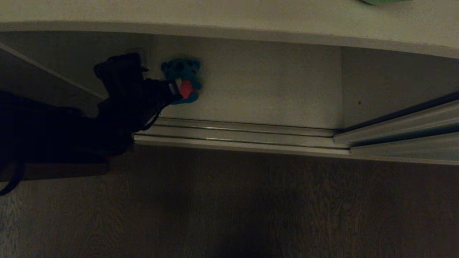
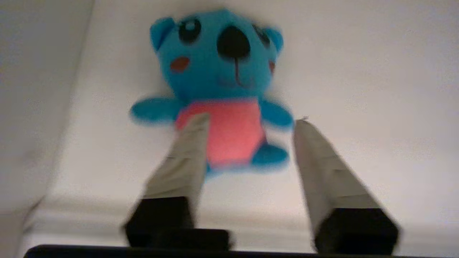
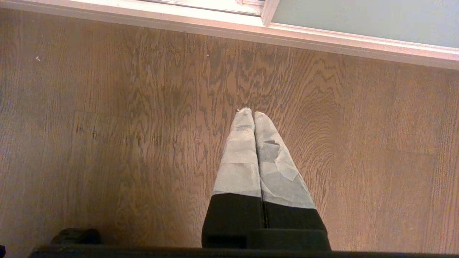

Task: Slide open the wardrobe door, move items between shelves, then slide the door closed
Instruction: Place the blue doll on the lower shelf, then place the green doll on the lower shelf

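Blue plush toy (image 2: pixel 218 71) lies face up on the white lower shelf (image 1: pixel 269 93), the left tool (image 2: pixel 247 123) hovering with its fingers (image 2: pixel 190 157) apart astride its red belly, while the right tool (image 3: pixel 254 114) hangs pressed together over the wooden floor (image 3: pixel 107 125).

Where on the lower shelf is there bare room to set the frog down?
The lower shelf is bare from the blue plush toy rightward to the side wall, forward to the door tracks. It is crowded only at the left end, where the left gripper stands open at the toy.
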`<state>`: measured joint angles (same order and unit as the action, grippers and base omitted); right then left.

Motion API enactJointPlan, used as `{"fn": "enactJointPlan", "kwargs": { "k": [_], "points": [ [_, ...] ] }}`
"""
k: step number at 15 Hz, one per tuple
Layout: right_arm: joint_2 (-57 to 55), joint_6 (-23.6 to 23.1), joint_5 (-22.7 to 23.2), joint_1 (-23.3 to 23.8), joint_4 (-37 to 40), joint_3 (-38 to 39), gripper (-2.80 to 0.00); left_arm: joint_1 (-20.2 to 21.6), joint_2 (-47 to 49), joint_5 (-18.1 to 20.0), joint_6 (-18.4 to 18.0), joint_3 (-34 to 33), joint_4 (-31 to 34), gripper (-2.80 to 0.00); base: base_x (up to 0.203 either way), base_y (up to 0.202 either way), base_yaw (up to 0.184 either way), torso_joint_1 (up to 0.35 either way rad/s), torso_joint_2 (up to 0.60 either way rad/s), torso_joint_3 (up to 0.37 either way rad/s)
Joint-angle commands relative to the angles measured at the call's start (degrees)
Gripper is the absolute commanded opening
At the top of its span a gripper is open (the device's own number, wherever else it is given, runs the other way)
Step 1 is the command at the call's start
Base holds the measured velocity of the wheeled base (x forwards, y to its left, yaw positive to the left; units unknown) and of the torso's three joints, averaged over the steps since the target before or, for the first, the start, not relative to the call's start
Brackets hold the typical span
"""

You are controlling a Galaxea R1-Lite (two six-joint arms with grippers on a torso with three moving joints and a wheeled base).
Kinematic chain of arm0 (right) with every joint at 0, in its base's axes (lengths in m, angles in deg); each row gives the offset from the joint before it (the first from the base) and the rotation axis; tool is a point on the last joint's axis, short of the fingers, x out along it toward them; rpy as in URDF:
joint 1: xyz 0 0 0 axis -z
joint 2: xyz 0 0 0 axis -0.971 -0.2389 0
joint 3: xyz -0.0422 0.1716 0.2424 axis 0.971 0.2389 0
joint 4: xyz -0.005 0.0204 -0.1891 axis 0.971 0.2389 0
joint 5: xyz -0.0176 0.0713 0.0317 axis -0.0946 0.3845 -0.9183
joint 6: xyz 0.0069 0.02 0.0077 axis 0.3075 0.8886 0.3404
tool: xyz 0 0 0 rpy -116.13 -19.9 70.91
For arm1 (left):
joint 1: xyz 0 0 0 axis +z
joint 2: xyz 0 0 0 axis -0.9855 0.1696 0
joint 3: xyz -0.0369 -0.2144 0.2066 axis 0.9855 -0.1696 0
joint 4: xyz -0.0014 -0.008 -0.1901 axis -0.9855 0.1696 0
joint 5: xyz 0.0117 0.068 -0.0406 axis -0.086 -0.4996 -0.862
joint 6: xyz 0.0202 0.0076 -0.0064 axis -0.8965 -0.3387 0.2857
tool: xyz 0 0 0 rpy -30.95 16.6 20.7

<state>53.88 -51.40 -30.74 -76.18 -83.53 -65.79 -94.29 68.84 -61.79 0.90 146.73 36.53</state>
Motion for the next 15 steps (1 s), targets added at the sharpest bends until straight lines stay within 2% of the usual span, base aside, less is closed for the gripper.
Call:
{"fn": "enactJointPlan", "kwargs": {
  "k": [1,3,5,7,10,12,15],
  "points": [
    [0.02,0.02,0.02,0.0,-0.01,0.09,-2.8,-0.07,-8.53,0.21,-0.35,-6.22,2.03,-2.8,0.0,0.0,0.0,0.0,0.0,0.0],
    [0.02,0.01,0.02,0.0,-0.01,0.09,-2.8,-0.08,-15.92,0.28,-1.31,-10.59,5.57,-2.8,0.0,0.0,0.0,0.0,0.0,0.0],
    [0.02,-0.05,0.02,0.0,-0.01,0.09,-2.8,-0.07,-25.96,0.24,-2.52,-14.38,13.59,-2.8,0.0,0.0,0.0,0.0,0.0,0.0],
    [0.02,-0.05,0.02,0.0,-0.01,0.09,-2.8,-0.05,-36.53,0.15,-3.44,-17.91,24.34,-2.8,0.0,0.0,0.0,0.0,0.0,0.0],
    [0.02,0.04,0.02,0.0,-0.01,0.09,-2.8,0.31,-56.66,0.96,-5.23,-23.32,44.63,-2.8,0.0,0.0,0.0,0.0,0.0,0.0],
    [0.02,0.04,0.02,0.0,-0.01,0.09,-2.8,2.03,-71.79,3.11,-7.55,-27.17,57.12,-2.8,0.0,0.0,0.0,0.0,0.0,0.0],
    [0.02,0.03,0.02,0.0,-0.01,0.09,-2.8,7.65,-91.96,5.44,-10.29,-37.09,67.19,-2.8,0.0,0.0,0.0,0.0,0.0,0.0]
  ]
}}
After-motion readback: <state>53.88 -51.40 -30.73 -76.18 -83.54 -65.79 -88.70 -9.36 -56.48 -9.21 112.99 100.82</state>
